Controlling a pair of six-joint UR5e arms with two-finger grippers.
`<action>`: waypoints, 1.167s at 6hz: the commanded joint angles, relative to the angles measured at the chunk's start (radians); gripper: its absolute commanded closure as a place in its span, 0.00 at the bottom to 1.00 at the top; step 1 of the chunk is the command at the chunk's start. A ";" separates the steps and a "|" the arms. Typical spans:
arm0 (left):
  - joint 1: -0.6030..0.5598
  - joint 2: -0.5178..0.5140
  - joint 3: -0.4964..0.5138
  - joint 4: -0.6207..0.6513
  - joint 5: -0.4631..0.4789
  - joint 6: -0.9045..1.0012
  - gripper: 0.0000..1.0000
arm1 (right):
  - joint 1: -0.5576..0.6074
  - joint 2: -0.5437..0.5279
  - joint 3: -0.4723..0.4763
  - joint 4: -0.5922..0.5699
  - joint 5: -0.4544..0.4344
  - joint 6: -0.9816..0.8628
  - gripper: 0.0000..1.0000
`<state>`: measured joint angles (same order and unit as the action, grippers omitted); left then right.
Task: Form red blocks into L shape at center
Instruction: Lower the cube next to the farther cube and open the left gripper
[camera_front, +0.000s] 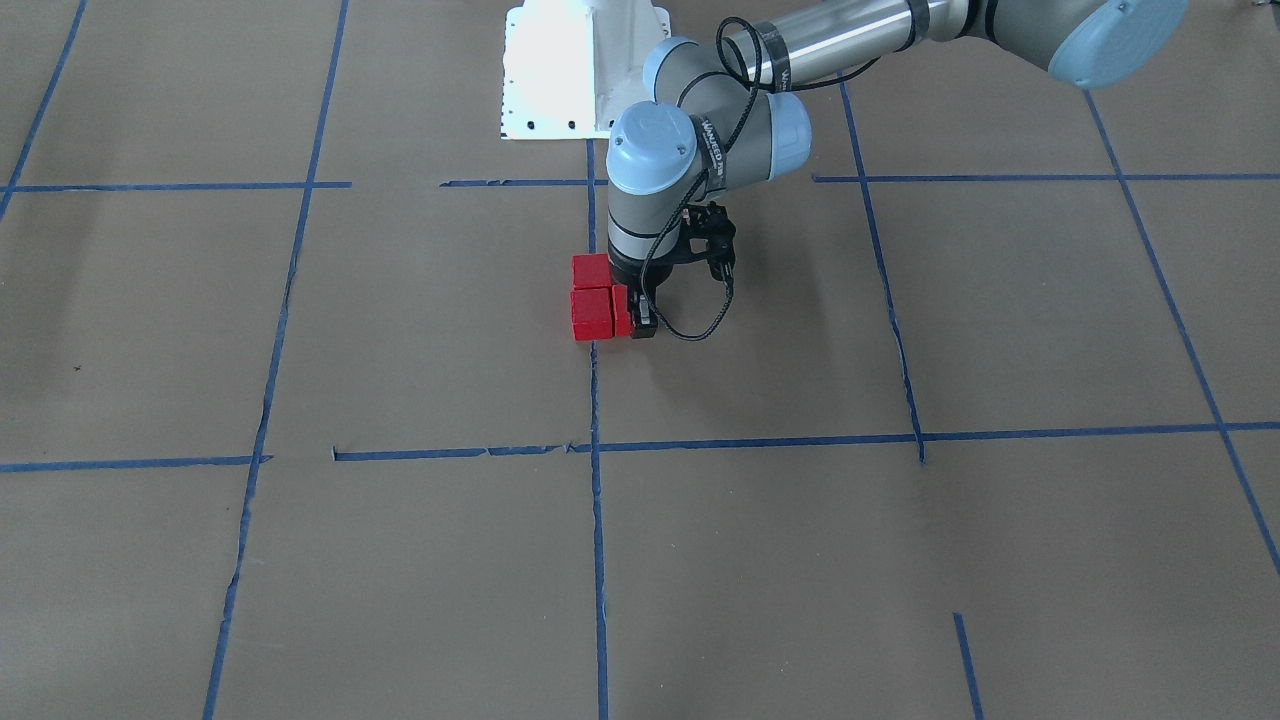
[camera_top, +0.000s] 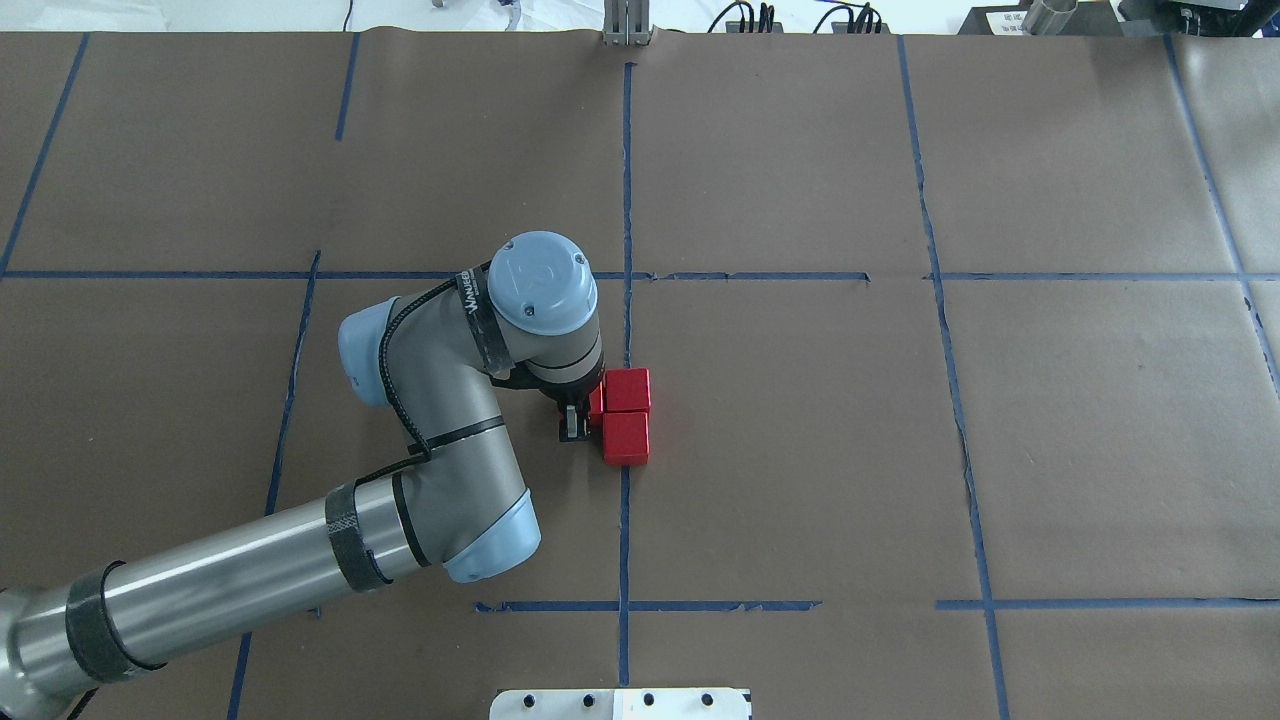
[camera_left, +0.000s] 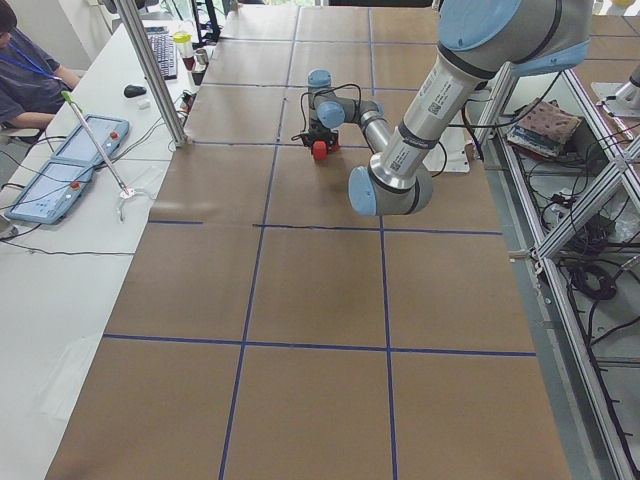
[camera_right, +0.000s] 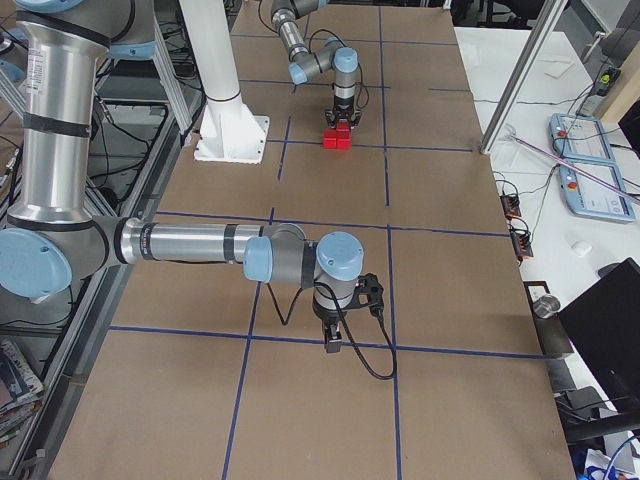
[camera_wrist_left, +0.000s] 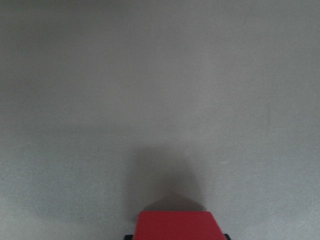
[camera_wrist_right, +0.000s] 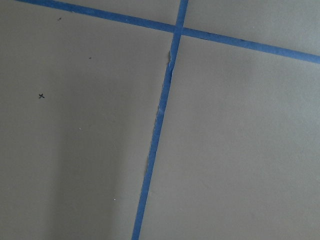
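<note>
Three red blocks (camera_top: 627, 390) edge-to-edge astride tape line (camera_top: 624, 520), left gripper (camera_front: 635, 312) clasping one

The left arm (camera_top: 250, 570) has silver tubes, grey joints and pale-blue caps. A black cable (camera_front: 695, 337) loops along it.

Opposed overhead and front views, steep — red blocks (camera_top: 626, 416) in both.
</note>
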<state>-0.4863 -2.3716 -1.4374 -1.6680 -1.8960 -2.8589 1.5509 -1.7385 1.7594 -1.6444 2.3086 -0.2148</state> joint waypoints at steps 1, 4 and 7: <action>0.000 0.000 0.000 -0.001 0.000 0.001 0.64 | 0.000 -0.001 0.000 0.000 0.000 0.000 0.00; 0.000 0.000 0.002 -0.002 0.000 0.013 0.01 | 0.000 0.001 0.000 0.000 0.000 0.000 0.00; -0.023 0.014 -0.070 0.020 -0.008 0.030 0.00 | 0.000 0.001 0.002 0.000 0.000 0.000 0.00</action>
<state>-0.4981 -2.3663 -1.4677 -1.6587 -1.8999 -2.8388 1.5509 -1.7380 1.7596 -1.6444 2.3083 -0.2148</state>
